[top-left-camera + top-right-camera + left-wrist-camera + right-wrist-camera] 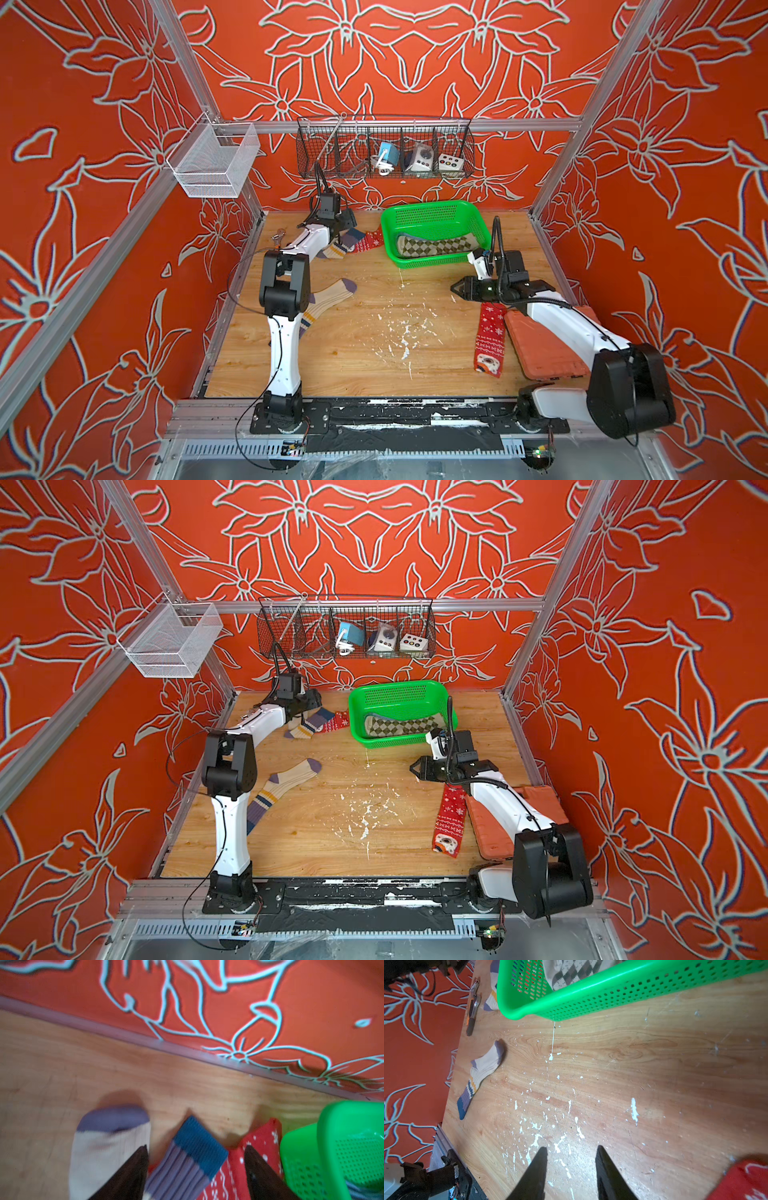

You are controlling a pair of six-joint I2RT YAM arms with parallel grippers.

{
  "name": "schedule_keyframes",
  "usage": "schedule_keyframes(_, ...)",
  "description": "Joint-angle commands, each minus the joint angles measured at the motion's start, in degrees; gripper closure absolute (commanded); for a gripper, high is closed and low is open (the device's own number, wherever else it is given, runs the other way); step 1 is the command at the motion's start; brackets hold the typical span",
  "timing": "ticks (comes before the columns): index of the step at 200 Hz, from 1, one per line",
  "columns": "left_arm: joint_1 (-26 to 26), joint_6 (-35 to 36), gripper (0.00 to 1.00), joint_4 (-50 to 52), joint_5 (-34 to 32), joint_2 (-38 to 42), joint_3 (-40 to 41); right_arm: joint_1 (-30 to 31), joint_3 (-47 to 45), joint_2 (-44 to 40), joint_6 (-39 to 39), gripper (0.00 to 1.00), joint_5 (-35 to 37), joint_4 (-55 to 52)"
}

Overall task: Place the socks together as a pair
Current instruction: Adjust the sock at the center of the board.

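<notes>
Left claw (pixel 195 1147) hangs open over a sock pile (pixel 345 245) beside the green basket (pixel 428 214), which holds an argyle sock (pixel 436 245); right claw (pixel 572 1147) stands open, empty, near a red snowflake sock (pixel 490 336) on the surface (pixel 374 353).

**Bright and even from above; your left wrist picture is smeared**

In both top views you get the bench (pixel 374 353) lit evenly from above, with only soft, faint shadows. The frame rail (pixel 183 62) bows toward the edges, and the wall pattern (pixel 415 62) shows colour fringes there. Your left wrist view is soft throughout. The cream sock (pixel 108 1147) is streaked by motion blur, and the left gripper (pixel 195 1147) shows only dark, unfocused fingers. Your right wrist view is sharper, with crisp wood grain and white flecks. There the red sock (pixel 745 1180) in the corner is blurred, and the right gripper (pixel 572 1148) reads as a black silhouette.
</notes>
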State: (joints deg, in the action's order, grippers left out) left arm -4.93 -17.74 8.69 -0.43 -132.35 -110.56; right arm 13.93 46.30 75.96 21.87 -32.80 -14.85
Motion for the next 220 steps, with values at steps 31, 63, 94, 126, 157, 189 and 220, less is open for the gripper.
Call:
schedule_keyframes(31, 0.19, 2.02, 0.32, 12.74, 0.40, -13.83, -19.63, 1.49, -0.22, 3.77, -0.24, 0.63, 1.23, 5.13)
schedule_keyframes(63, 0.28, 1.46, 0.32, 12.16, 1.07, -15.34, -18.11, 2.05, 0.12, 5.21, -0.52, 0.64, 1.30, 5.44)
schedule_keyframes(94, 0.29, 0.36, 0.34, 11.12, 2.83, -15.74, -15.30, 2.42, 0.22, 5.29, -0.60, 0.66, 1.60, 5.45)
schedule_keyframes(126, 0.27, -0.18, 0.37, 10.78, 3.48, -15.59, -12.70, 2.50, 0.08, 4.64, -0.80, 0.67, 1.77, 5.19)
schedule_keyframes(157, 0.19, -0.46, 0.38, 10.70, 3.67, -14.39, -9.77, 2.51, -0.07, 4.04, -0.83, 0.69, 1.67, 5.01)
schedule_keyframes(189, 0.18, -0.15, 0.46, 13.12, 4.35, -13.78, -7.90, 2.63, -0.15, 3.45, -0.85, 0.71, 1.60, 4.88)
schedule_keyframes(220, 0.19, 0.24, 0.58, 11.79, 5.00, -10.12, -0.78, 2.59, -0.28, 2.78, -0.80, 0.72, 1.43, 4.66)
